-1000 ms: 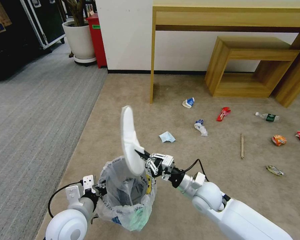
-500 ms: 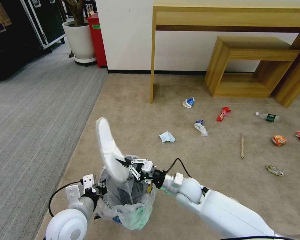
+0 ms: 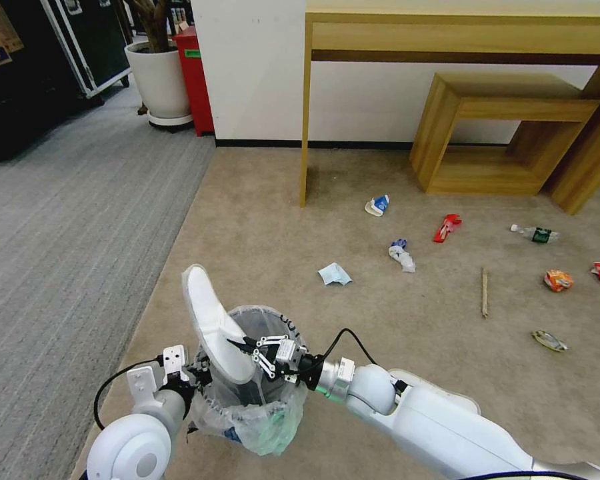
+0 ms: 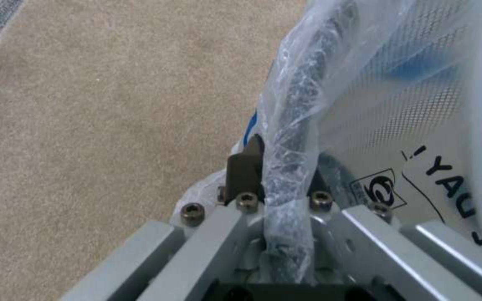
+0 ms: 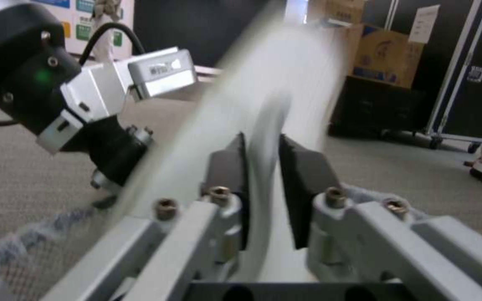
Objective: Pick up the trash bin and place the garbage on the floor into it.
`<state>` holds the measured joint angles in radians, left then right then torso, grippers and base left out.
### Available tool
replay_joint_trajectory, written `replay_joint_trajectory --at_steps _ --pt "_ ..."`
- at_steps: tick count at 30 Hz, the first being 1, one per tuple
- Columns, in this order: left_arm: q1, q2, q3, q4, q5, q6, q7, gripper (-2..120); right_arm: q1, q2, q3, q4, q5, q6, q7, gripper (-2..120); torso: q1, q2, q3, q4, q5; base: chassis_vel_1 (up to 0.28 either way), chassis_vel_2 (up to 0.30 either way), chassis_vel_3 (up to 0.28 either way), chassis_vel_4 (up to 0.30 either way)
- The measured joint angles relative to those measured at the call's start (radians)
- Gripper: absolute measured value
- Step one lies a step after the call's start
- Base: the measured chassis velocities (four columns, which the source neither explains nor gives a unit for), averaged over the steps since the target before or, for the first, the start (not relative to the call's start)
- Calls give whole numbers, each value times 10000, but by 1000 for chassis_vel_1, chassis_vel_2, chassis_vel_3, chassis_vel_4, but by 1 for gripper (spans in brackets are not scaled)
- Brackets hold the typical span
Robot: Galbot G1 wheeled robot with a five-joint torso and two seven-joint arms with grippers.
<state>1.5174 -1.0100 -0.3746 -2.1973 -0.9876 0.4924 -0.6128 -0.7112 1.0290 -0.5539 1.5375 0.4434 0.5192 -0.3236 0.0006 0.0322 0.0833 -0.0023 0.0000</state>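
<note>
Beige floor [image 3: 380, 313]; wrist-revealed slipper [image 5: 263, 138] release

left arm low at seven o'clock, its gripper [image 3: 197, 373] with jaws clamped on the bin [image 3: 273, 427] rim. right arm reaches in from five o'clock toward ten, wrist level, gripper [image 3: 241, 347] over the bin mouth with jaws letting go of a slipper [image 3: 210, 327] that stands tilted upward.
</note>
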Motion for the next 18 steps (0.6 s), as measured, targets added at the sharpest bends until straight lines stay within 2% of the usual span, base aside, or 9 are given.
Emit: replay_joint_trajectory --at_steps 3,4,7,8,10,11,15,16,18 --pt "12 -2 -5 0 0 -11 -1 0 -25 -91 56 -12 -63 -14 0 33 0 0 0 0 0 0 0 0 0" --pt "12 -2 -5 0 0 -11 -1 0 -25 -91 56 -12 -63 -14 0 33 0 0 0 0 0 0 0 0 0" --pt "11 -4 -18 27 1 -21 -2 0 -137 -168 192 64 -94 -31 12 48 0 0 0 0 0 0 0 0 0" --pt "11 -4 -18 27 1 -21 -2 0 -137 -168 192 64 -94 -31 12 48 0 0 0 0 0 0 0 0 0" --pt "11 -21 -22 59 14 -33 -4 0 -332 -230 406 179 -106 -44 49 59 0 0 0 1 0 0 0 0 0" --pt "11 -21 -22 59 14 -33 -4 0 -332 -230 406 179 -106 -44 49 59 0 0 0 1 0 0 0 0 0" --pt "27 -62 -25 128 65 -45 -5 0 -1117 -510 1225 1091 340 -504 573 78 0 0 -1 0 0 0 0 0 0" --pt "27 -62 -25 128 65 -45 -5 0 -1117 -510 1225 1091 340 -504 573 78 0 0 -1 0 0 0 0 0 0" --pt "28 -66 -27 165 81 -50 -5 0 -1627 -723 1760 1866 844 -1043 1210 88 0 0 0 0 1 0 0 0 0"
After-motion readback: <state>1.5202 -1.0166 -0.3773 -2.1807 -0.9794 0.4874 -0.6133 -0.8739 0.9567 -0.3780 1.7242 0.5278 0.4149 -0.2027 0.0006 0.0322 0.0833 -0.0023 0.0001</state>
